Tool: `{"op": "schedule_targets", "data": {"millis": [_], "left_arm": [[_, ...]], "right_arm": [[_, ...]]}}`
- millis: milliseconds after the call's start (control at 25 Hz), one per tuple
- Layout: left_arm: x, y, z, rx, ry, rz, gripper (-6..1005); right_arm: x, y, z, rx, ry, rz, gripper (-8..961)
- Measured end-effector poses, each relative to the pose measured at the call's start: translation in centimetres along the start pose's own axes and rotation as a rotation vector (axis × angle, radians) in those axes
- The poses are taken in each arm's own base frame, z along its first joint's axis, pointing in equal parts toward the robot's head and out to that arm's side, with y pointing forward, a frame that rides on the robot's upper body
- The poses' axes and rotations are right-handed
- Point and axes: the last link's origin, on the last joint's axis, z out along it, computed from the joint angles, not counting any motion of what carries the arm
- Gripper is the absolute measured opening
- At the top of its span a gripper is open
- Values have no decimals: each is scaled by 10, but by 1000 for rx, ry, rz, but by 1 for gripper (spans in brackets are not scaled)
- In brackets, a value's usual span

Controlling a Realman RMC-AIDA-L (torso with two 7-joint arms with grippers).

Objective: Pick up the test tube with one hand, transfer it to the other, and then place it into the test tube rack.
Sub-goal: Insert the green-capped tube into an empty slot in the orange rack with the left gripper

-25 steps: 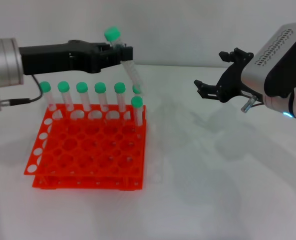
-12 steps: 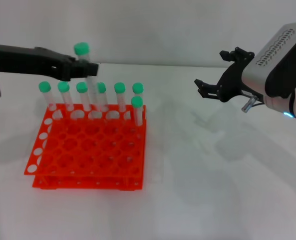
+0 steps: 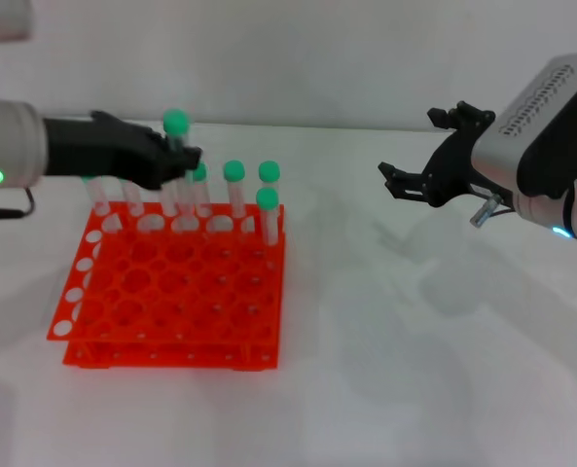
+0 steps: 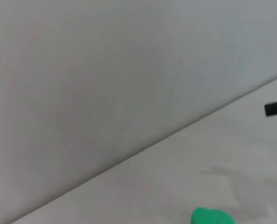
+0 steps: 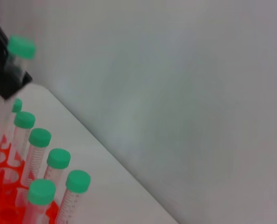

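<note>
My left gripper (image 3: 187,159) is shut on the test tube (image 3: 175,123) just under its green cap. It holds the tube nearly upright over the back rows of the orange-red test tube rack (image 3: 162,321), and the tube's lower end is down among the tubes standing there. In the right wrist view the held test tube (image 5: 20,48) and the left gripper (image 5: 6,74) sit above the rack (image 5: 0,184). The left wrist view catches only the green cap (image 4: 212,217). My right gripper (image 3: 412,146) hangs open and empty well to the right of the rack.
Several green-capped tubes (image 3: 234,190) stand in the rack's back row, and one more (image 3: 267,214) stands at the right end of the second row. The white table (image 3: 414,350) stretches right of the rack, and a pale wall lies behind it.
The left gripper has carried the tube left from the rack's right corner, then down and slightly right toward the back rows. The tube went from tilted to near upright. The right arm stayed put.
</note>
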Motion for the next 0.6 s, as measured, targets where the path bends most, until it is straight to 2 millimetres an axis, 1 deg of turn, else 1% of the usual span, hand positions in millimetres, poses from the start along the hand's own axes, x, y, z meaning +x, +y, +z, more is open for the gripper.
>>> {"op": "schedule_targets", "data": {"millis": [160, 360, 600], "left_arm": [[-9, 5, 17, -6, -22, 24, 212], [-12, 9, 33, -15, -19, 51, 212], [-9, 10, 35, -14, 1, 60, 212]], "right_arm": [[1, 1, -1, 0, 0, 4, 868], [1, 2, -1, -3, 0, 5, 868], [1, 1, 0, -2, 2, 5, 868]]}}
